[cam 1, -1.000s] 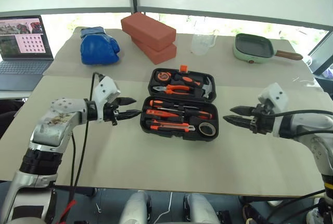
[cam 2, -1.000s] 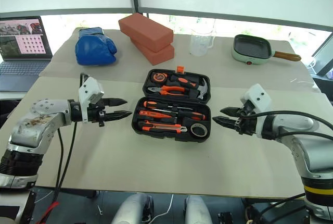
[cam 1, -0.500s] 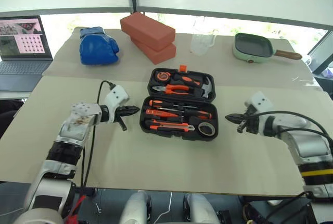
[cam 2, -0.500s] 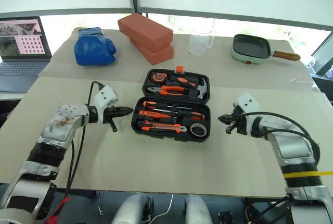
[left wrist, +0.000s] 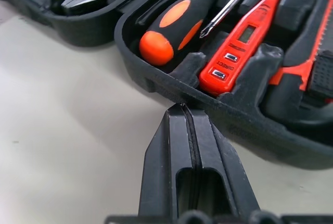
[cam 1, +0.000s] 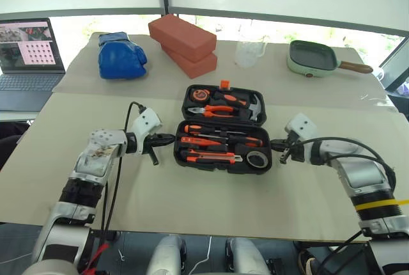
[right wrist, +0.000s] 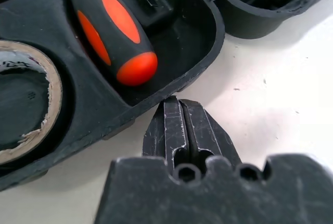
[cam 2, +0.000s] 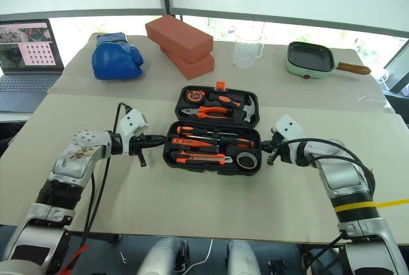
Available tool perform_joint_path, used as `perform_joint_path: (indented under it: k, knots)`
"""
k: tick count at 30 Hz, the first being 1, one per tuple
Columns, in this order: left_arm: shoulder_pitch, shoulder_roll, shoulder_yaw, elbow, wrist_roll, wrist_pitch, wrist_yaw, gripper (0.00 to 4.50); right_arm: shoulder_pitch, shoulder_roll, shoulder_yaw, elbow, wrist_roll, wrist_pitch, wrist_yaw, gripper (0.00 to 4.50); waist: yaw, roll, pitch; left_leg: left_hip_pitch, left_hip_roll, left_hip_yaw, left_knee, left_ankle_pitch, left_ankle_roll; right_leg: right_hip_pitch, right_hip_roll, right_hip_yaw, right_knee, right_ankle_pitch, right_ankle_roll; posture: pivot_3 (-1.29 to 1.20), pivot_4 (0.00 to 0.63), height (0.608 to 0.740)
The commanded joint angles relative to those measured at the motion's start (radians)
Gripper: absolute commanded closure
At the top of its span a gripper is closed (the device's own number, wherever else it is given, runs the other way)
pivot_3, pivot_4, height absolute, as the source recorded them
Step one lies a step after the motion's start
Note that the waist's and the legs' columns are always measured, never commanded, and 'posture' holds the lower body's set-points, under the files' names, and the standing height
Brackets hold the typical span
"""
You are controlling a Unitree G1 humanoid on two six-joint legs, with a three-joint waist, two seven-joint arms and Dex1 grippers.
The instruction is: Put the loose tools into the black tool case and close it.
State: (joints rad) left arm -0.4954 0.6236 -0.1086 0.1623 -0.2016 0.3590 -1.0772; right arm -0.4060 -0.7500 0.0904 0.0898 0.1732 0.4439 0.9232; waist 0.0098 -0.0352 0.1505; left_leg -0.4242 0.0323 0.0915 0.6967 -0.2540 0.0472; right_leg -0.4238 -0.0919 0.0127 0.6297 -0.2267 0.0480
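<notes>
Left eye view: black tool case (cam 1: pixel 223 128) open mid-bench, tools seated, left gripper (cam 1: pixel 167 138) and right gripper (cam 1: pixel 276 146) both clenched empty at its near half's ends; probably lift evenly, fold shut squarely.

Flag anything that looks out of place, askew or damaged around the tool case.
Nothing stands out. The tool case lies open and flat on the table, with the screwdrivers, knife and tape roll seated in their recesses. The shut left hand and shut right hand sit at its two ends.
</notes>
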Motion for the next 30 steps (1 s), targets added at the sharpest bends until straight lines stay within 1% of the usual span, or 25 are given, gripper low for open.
perform_joint_path:
  k: [1,5,10,17,23,27,28,29,30]
  knots:
    - [0.036,0.002,-0.006,-0.151,-0.065,0.023,-0.053,4.47,0.038,-0.005,-0.003,-0.152,0.044,-0.030,0.061,4.50,0.000,0.000,0.000,0.000,0.000,0.000,0.000,0.000,0.000,0.000,0.000,0.000,0.000,0.000,0.000,0.00,0.150,0.738]
    - [0.103,0.037,0.001,-0.222,-0.068,0.042,-0.067,4.47,0.096,-0.021,-0.014,-0.248,0.061,-0.001,0.074,4.50,0.000,0.000,0.000,0.000,0.000,0.000,0.000,0.000,0.000,0.000,0.000,0.000,-0.002,0.000,0.000,0.00,0.150,0.738]
    - [0.237,0.096,0.031,-0.350,-0.094,0.078,-0.073,4.47,0.218,-0.059,-0.041,-0.400,0.080,0.034,0.079,4.50,-0.001,0.000,0.000,0.001,0.001,0.000,-0.002,0.000,0.000,0.000,0.000,0.000,-0.002,0.000,0.000,0.00,0.150,0.738]
    - [0.370,0.121,0.072,-0.484,-0.134,0.133,-0.038,4.47,0.319,-0.071,-0.086,-0.506,0.101,0.086,0.054,4.50,0.000,0.000,0.000,0.002,0.001,0.000,-0.001,0.000,0.000,0.000,0.000,0.000,-0.003,-0.001,-0.001,0.00,0.150,0.738]
    - [0.434,0.134,0.118,-0.503,-0.134,0.174,0.015,4.47,0.362,-0.074,-0.133,-0.538,0.106,0.132,0.017,4.50,0.000,0.000,0.000,0.002,0.001,0.000,-0.001,0.000,0.000,0.000,0.000,0.000,-0.002,-0.001,-0.001,0.00,0.150,0.738]
    - [0.403,0.187,0.189,-0.411,-0.146,0.254,0.043,4.47,0.370,-0.115,-0.230,-0.497,0.152,0.216,0.020,4.50,0.001,0.000,0.000,0.002,0.001,0.000,-0.001,0.000,0.000,0.000,0.000,0.000,-0.002,-0.001,-0.001,0.00,0.150,0.738]
    - [0.385,0.193,0.202,-0.393,-0.159,0.281,0.047,3.98,0.364,-0.124,-0.246,-0.484,0.165,0.232,0.025,3.92,0.001,0.000,0.000,0.003,0.001,0.000,-0.001,0.000,0.000,0.001,0.000,0.000,-0.002,-0.001,-0.001,0.00,0.150,0.738]
    - [0.366,0.197,0.209,-0.379,-0.171,0.308,0.055,3.73,0.356,-0.131,-0.255,-0.474,0.176,0.243,0.028,3.67,0.001,0.000,0.000,0.003,0.001,0.000,-0.001,0.000,-0.001,0.001,0.000,0.000,-0.001,-0.001,-0.001,0.00,0.150,0.738]
    - [0.331,0.197,0.214,-0.355,-0.182,0.344,0.070,3.38,0.337,-0.138,-0.262,-0.456,0.188,0.257,0.027,3.32,0.002,0.000,0.000,0.003,0.001,0.000,-0.001,0.000,-0.001,0.001,0.000,0.000,-0.001,-0.001,-0.001,0.00,0.150,0.738]
